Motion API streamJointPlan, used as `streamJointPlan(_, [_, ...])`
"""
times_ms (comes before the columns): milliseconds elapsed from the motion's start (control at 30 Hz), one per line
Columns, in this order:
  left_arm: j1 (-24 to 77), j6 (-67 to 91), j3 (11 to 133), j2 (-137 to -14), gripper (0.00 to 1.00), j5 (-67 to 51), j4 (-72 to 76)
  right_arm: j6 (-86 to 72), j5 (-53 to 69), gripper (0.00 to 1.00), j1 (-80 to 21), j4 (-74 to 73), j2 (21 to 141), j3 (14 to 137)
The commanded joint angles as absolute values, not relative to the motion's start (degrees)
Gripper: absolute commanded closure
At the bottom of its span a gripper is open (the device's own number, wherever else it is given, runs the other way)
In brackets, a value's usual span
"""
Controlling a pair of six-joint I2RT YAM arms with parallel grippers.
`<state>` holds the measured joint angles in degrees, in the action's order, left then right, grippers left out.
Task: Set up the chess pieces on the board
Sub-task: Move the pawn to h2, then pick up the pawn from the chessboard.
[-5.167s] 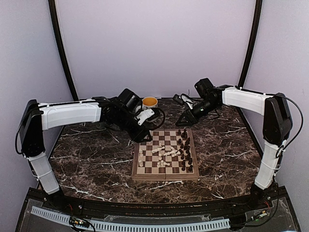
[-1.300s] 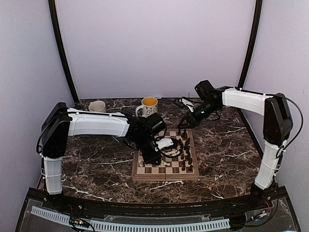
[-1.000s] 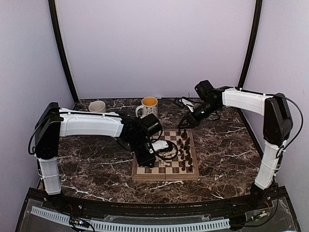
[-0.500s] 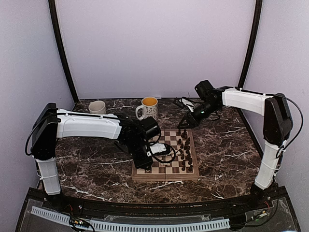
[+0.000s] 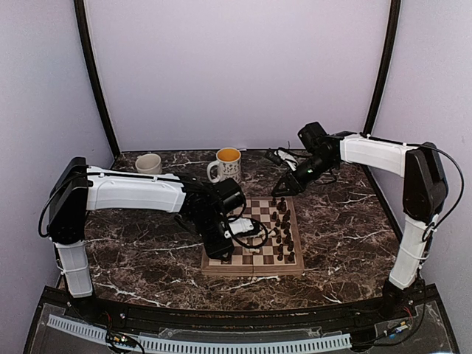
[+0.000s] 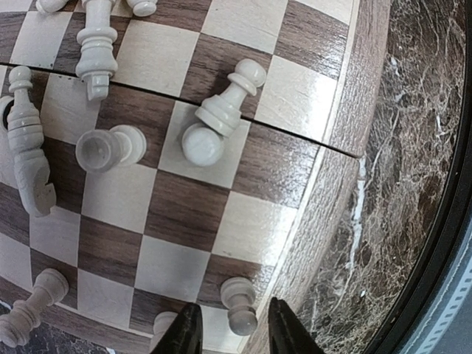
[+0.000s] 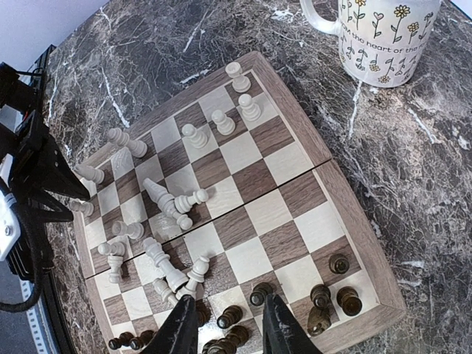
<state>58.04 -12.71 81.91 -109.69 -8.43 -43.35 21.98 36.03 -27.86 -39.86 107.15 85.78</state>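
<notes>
Cream pawn sits on the board between open left jaws; right jaws open, empty.

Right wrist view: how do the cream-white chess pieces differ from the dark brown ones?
Cream-white turned chess pieces spread widely over the checked wooden board; dark brown pieces crowd one edge. Several cream-white ones lie toppled; dark ones mostly seem upright. Both are on the board.
</notes>
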Motion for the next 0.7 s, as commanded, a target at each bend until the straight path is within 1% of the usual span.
streamJointPlan(0, [58.45, -11.81, 83.31, -106.95, 0.64, -9.18, -41.38, 22.24, 36.39, 0.69, -28.02, -39.10, 105.07, 85.17])
streamJointPlan(133, [58.45, -10.44, 84.51, -105.94, 0.62, -9.68, -36.36, 22.16, 36.33, 0.69, -28.02, -39.11, 105.25, 85.25])
streamJointPlan(267, [58.45, -10.27, 85.08, -107.58, 0.65, -8.76, -32.77, 22.32, 36.22, 0.69, -28.03, -39.11, 105.12, 85.25])
streamJointPlan(433, [58.45, -11.25, 87.27, -110.59, 0.69, -10.11, -31.36, 22.32, 36.00, 0.69, -28.04, -39.14, 105.16, 85.25])
streamJointPlan(667, [58.45, -12.43, 89.01, -113.25, 0.69, -12.14, -30.26, 22.45, 35.78, 0.69, -27.97, -39.12, 105.12, 85.17])
